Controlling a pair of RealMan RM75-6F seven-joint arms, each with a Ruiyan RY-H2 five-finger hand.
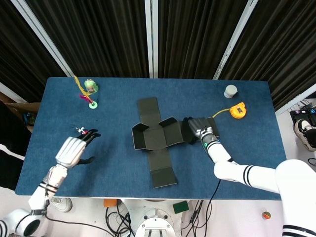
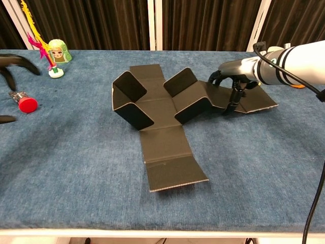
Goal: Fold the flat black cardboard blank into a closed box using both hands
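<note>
While the black cardboard blank (image 2: 160,109) lies mid-worktop (image 2: 76,168), partly formed w/ two side flaps already standing, the right robot hand (image 2: 231,84) works its rt-side panel: fingers (image 2: 234,99) curled down onto the panel (image 2: 251,101), pressing or gripping it; a firm grasp can't be confirmed from either view. The left robot hand (image 1: 73,149) hovers well apart at the worktop's left edge, fingers spread, holding nothing, near a small red item (image 2: 26,104). Step in hand looks like sliding and turning the blank to the left. Next move prob. needs the left robot hand brought in to steady the base while the right one lifts and folds the panel inward, w/o dragging the blank sideways.
</note>
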